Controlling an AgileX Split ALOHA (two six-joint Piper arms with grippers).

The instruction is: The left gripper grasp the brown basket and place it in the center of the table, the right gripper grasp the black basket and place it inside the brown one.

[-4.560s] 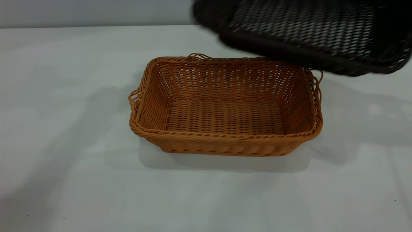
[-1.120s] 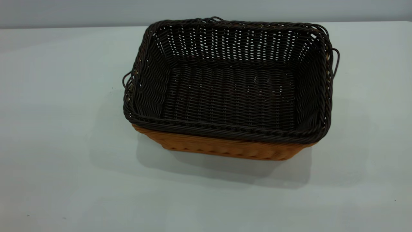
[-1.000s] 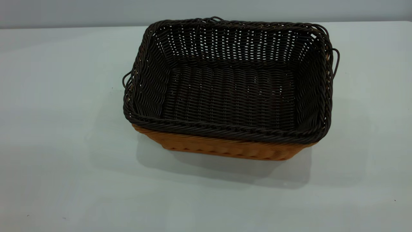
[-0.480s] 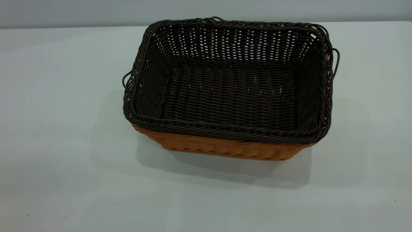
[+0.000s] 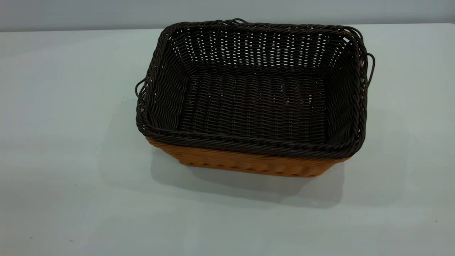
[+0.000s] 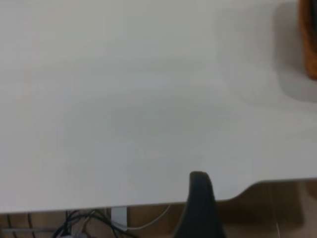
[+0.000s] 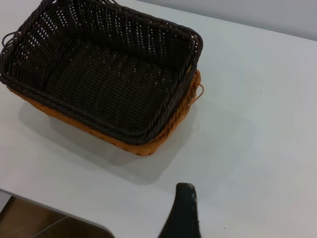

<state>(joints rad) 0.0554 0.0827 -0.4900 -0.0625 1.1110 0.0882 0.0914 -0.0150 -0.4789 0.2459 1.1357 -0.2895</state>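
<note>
The rectangular, very dark brown-black woven wicker basket [image 5: 254, 103] is seated inside the rectangular orange-tan woven wicker basket [image 5: 245, 163], approx. at the centre of the plain white-grey desk [image 5: 64, 142]. The braided dark rim is stacked just above the tan one; only the tan basket's sloped near wall and right end are exposed. Small loop handles protrude at both short ends. An open weave with gaps is noted in the dark walls; the floor weave is tighter.

Left hand [image 6: 199, 208]: held over the desk edge, well apart from the baskets; one dark fingertip visible, so open/closed state cannot be told. Right hand [image 7: 182, 213]: held above bare desk, near the baskets but not touching; state likewise cannot be told.
</note>
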